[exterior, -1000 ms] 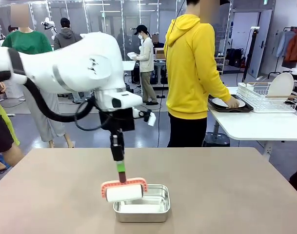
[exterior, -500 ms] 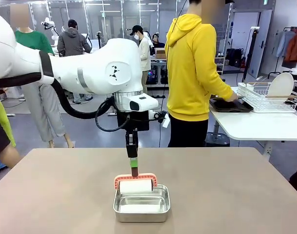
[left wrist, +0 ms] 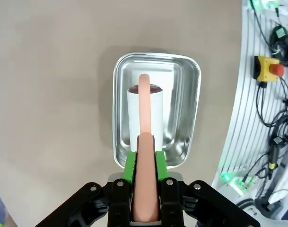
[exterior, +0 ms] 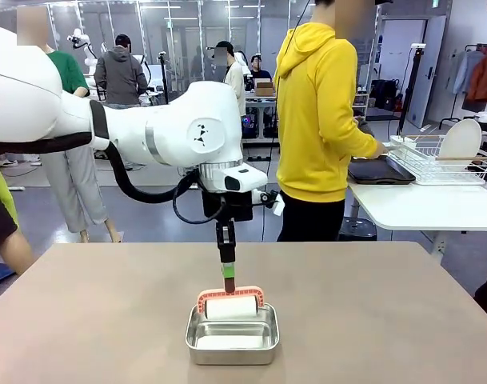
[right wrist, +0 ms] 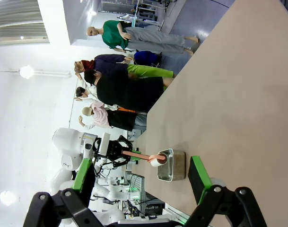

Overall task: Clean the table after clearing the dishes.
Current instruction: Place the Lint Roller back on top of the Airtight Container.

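Since the earlier frame the left claw (exterior: 226, 276) has carried the lint roller (exterior: 229, 307) rightward over the steel pan (exterior: 232, 336), clamped on its handle. Right claw (right wrist: 136, 184) open. Surface (exterior: 371, 304) cleared; dishes not discernible.

Bright even overhead light, soft shadows, wrist-view edges warped.

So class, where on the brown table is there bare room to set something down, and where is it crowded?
Bare top lies left and right of the steel pan and beyond it toward the far edge of the table. It is crowded at the pan, where the left gripper holds the roller.
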